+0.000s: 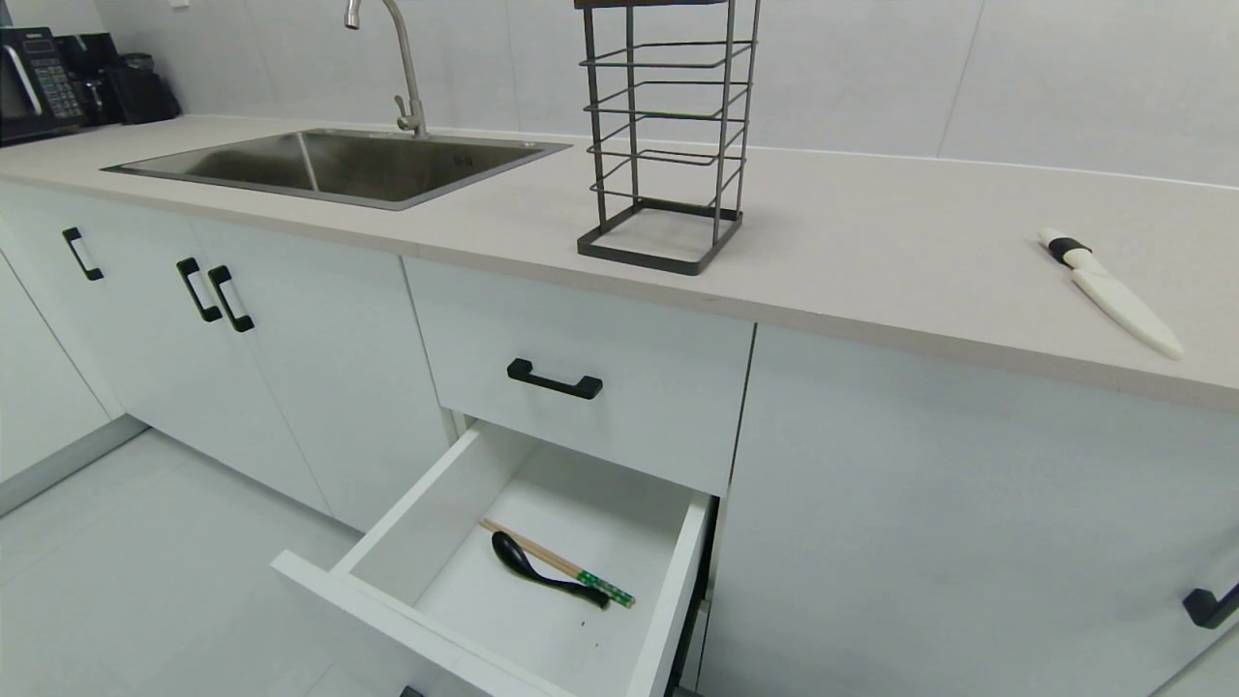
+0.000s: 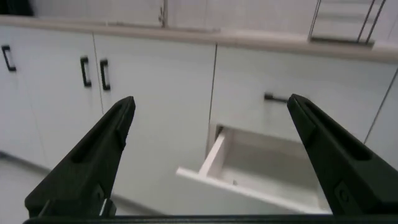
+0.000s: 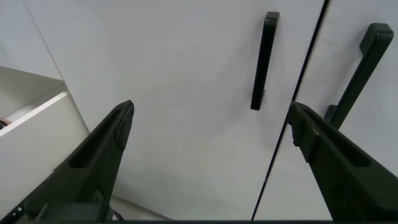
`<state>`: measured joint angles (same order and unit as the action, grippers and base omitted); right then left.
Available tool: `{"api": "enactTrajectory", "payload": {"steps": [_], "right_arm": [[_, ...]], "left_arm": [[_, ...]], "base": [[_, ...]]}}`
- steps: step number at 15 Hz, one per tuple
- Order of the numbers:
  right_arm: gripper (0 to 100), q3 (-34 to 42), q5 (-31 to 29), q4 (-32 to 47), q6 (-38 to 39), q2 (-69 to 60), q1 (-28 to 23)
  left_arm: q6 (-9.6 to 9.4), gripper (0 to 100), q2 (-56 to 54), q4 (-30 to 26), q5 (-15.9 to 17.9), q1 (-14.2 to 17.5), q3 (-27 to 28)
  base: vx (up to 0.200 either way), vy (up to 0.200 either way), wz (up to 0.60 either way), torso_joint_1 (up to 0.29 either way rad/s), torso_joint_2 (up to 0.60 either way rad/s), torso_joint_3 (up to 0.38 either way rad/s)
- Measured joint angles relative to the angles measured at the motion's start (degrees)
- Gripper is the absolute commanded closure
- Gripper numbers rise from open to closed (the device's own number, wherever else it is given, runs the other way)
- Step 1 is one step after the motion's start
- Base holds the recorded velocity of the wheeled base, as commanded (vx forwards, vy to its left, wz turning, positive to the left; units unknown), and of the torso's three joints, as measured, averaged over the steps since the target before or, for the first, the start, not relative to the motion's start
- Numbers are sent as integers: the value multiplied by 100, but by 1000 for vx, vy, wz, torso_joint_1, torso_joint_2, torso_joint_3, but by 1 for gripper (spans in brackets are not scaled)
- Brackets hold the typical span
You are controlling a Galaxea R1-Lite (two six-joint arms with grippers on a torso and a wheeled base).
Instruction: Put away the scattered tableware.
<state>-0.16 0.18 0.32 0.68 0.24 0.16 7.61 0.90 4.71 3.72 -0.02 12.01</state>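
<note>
The left gripper (image 2: 211, 102) stands wide open with nothing between its fingers, facing the white cabinet fronts. The right gripper (image 3: 211, 107) is spread just as wide and holds nothing, close before two cabinet doors with upright black handles (image 3: 264, 62).

In the head view, a white drawer (image 1: 407, 513) is pulled out at the bottom centre of the frame. A black spoon (image 1: 547, 578) lies on its floor, and a pair of chopsticks (image 1: 559, 563) lies just beside it, along its far side. Above it is a closed drawer with a black handle (image 1: 554, 379).

On the pale counter (image 1: 871, 252), a white knife (image 1: 1108, 290) lies at the right edge of the frame. A dark wire rack (image 1: 647, 260) stands at upper centre. A steel sink (image 1: 339, 165) with a faucet (image 1: 405, 68) sits to the upper left, and a black appliance (image 1: 34, 82) stands in the top left corner.
</note>
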Motion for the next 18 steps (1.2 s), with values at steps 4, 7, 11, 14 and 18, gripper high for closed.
{"api": "enactTrajectory", "payload": {"steps": [4,7,11,14,18], "right_arm": [[0,0,39,4,0,-6,0],[0,-2,37,4,2,-6,0],[0,-2,39,4,2,-6,0],[0,-2,37,4,10,-6,0],[0,-2,39,4,10,-6,0]], "left_arm": [[1024,0,343,-1245,383,-269,223],[1495,0,1243,-1601,688,-841,260],[1506,0,2917,-1488,822,-1207,182],[886,0,4050,-1001,873,-1574,-105],[84,0,5576,-126,864,-1755,-272]], "base": [[0,0,0,0,0,0],[0,0,0,0,0,0],[0,0,0,0,0,0],[0,0,0,0,0,0],[0,0,0,0,0,0]]}}
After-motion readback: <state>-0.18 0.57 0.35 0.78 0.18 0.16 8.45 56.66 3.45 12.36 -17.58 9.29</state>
